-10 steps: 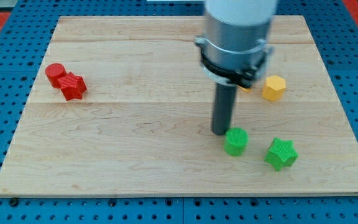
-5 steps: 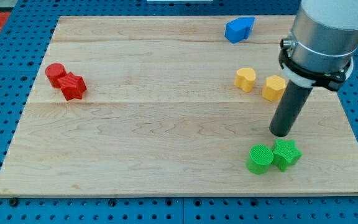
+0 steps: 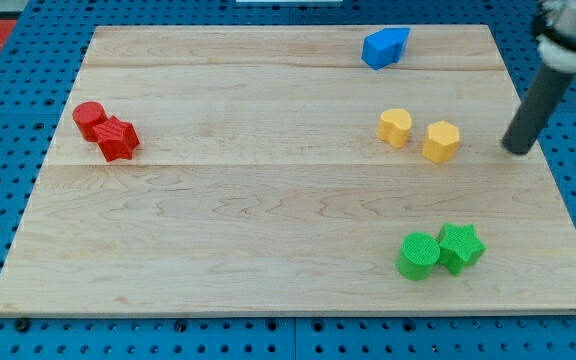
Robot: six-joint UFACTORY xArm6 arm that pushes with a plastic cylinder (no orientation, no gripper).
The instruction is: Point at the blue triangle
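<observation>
The blue blocks sit together at the view's top, right of centre; one has a slanted triangle-like edge, and their exact shapes are hard to separate. My tip rests on the board near its right edge, right of the yellow hexagon and well below and right of the blue blocks. It touches no block.
A yellow heart lies left of the yellow hexagon. A green cylinder touches a green star at the lower right. A red cylinder and a red star sit at the left. The wooden board lies on a blue pegboard.
My tip moved right and up, from beside the green blocks to the board's right edge. The green cylinder was pushed right against the green star earlier and stays there.
</observation>
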